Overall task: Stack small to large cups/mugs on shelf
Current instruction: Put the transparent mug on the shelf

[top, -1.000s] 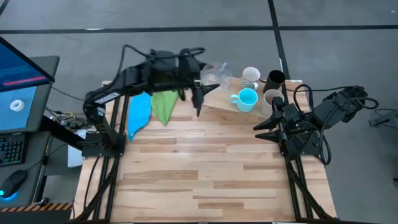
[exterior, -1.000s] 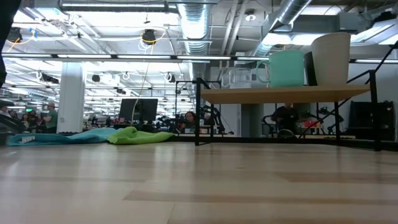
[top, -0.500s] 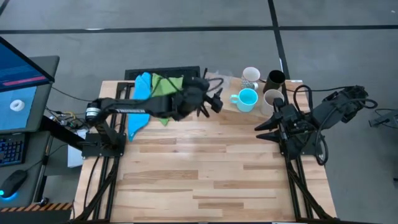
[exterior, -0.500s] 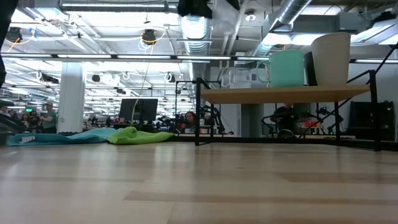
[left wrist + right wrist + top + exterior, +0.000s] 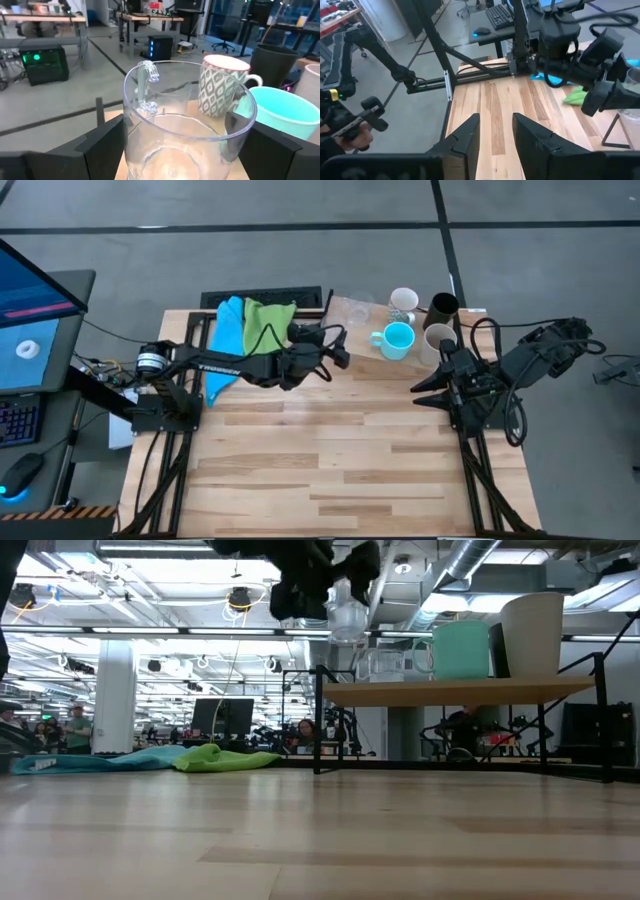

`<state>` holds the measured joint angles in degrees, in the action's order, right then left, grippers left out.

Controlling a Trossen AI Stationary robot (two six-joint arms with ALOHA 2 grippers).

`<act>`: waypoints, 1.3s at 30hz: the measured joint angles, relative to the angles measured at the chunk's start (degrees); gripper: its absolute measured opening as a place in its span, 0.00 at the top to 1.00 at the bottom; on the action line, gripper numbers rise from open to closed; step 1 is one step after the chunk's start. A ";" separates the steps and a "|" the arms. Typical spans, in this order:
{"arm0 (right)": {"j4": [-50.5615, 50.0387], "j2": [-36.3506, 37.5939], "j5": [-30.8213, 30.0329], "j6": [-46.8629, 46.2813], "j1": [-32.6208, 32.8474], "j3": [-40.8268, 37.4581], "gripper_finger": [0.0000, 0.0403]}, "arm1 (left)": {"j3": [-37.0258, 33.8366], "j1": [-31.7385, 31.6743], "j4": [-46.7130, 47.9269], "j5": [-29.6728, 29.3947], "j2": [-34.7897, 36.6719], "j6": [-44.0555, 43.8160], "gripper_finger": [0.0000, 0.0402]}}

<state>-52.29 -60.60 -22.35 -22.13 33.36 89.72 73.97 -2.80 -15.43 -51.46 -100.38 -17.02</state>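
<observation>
The shelf (image 5: 365,338) stands at the table's far right. On it are a cyan handled mug (image 5: 397,339), a white patterned mug (image 5: 403,302), a tall black cup (image 5: 441,308), a beige tumbler (image 5: 438,338) and a small clear cup (image 5: 350,310). My left gripper (image 5: 335,353) is shut on a second clear cup (image 5: 180,135), in the air just off the shelf's left end (image 5: 322,690) and above board height (image 5: 345,610). My right gripper (image 5: 430,385) is partly open and empty by the table's right edge, near the tumbler. My left gripper pinches the clear cup's round wall (image 5: 131,145) between its two fingers, one on each side. The fingers lie about level and point toward the shelf. The cup is upright and lifted clear of the table, with its handle (image 5: 145,85) on the side away from the gripper.
A blue cloth (image 5: 225,340) and a green cloth (image 5: 266,325) lie at the table's far left, beside my left arm. The bare plank table top (image 5: 330,450) spreads across the middle and near side. The shelf's thin black legs (image 5: 318,725) stand on the table.
My left gripper has come down from high above the table and turned from pointing down to about level, facing the shelf. The clear cup in it has dropped into the low view from above.
</observation>
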 joint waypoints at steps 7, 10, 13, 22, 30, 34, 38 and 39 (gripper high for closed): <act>0.02 0.00 0.00 0.02 0.00 0.01 0.66 | -1.80 -1.06 -5.29 -0.06 -1.61 -0.27 0.20; 0.00 0.00 0.00 0.01 0.00 0.01 0.66 | -0.13 -1.21 -7.66 2.01 -4.89 3.56 0.20; 0.07 -0.02 0.02 0.00 0.00 0.00 0.66 | 1.21 -0.58 -7.67 -1.43 -6.51 4.97 0.20; 0.02 -0.02 1.51 -0.39 0.00 0.01 0.66 | 1.38 -1.22 -10.15 -1.29 -10.91 -0.89 0.20; 0.02 0.00 2.18 -0.43 0.00 0.01 0.66 | 3.48 -1.80 -12.44 -1.55 -14.36 -0.71 0.20; -0.02 -0.02 3.04 -0.62 0.00 0.01 0.66 | 6.44 -2.30 -12.06 -1.11 -16.65 1.72 0.20; -0.34 -0.02 3.32 -1.01 0.00 0.01 0.66 | 7.32 -2.25 -10.95 -1.77 -16.98 0.66 0.20; -0.47 -0.02 3.57 -1.01 0.00 0.01 0.66 | 7.35 -2.31 -10.40 -2.34 -16.98 -0.22 0.20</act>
<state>-52.76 -60.62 -18.78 -23.14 33.36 89.73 81.32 -5.12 -25.83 -53.80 -117.36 -17.24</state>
